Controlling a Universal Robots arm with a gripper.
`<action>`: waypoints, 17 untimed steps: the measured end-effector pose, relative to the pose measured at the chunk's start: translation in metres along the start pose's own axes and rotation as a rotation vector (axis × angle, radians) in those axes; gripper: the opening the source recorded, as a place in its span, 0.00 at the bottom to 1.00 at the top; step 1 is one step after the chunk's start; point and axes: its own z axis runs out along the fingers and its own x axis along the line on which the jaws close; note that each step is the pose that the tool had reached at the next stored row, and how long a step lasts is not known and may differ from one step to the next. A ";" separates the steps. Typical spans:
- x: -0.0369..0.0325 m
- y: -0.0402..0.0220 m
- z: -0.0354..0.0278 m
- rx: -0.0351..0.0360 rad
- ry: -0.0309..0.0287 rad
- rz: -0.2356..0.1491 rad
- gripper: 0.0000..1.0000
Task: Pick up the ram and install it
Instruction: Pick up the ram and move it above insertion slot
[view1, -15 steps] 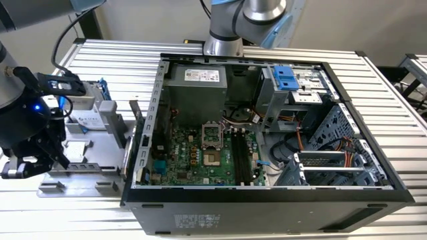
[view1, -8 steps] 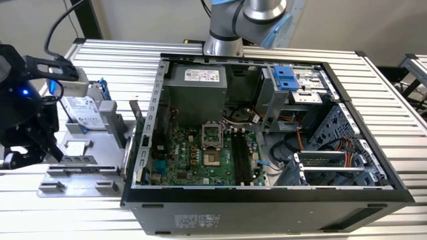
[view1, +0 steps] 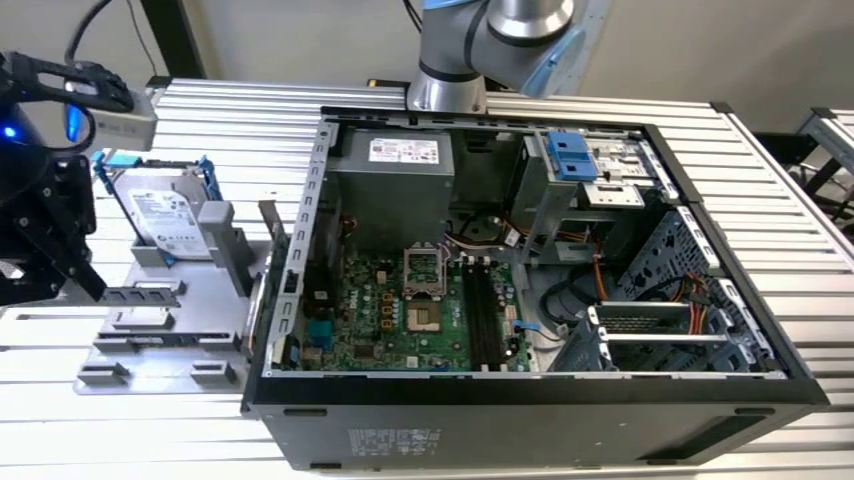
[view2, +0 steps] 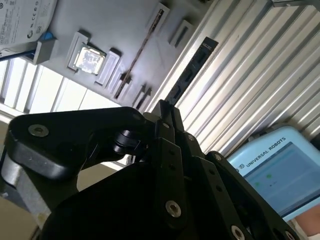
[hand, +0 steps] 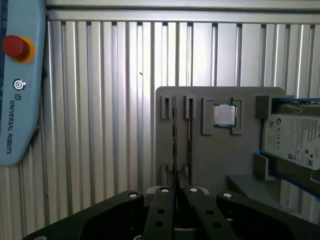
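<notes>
The ram (view1: 144, 295) is a long dark stick held level just over the grey holder plate (view1: 160, 350) at the exterior view's left. My black gripper (view1: 88, 284) is shut on its near end. In the second wrist view the ram (view2: 192, 72) shows its row of black chips and runs away from my closed fingertips (view2: 162, 106). In the first wrist view the ram (hand: 174, 145) is seen edge-on, leading straight into my gripper (hand: 176, 189). The long black slots (view1: 483, 310) lie on the green board inside the open computer case (view1: 534, 390).
A second thin stick (hand: 190, 135) stands in the plate's other slot. On the same plate are a square chip (hand: 224, 115) and a silver hard drive (view1: 167, 215). A pale blue pendant (hand: 17, 90) lies on the ribbed metal table (view1: 774, 170). The case wall (view1: 287, 280) rises beside the plate.
</notes>
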 end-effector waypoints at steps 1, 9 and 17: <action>-0.0001 0.0000 -0.0046 0.0000 0.0000 0.000 0.00; -0.0007 0.0002 -0.0408 0.0000 0.0000 0.000 0.00; -0.0010 0.0003 -0.0571 0.0000 0.0006 0.000 0.00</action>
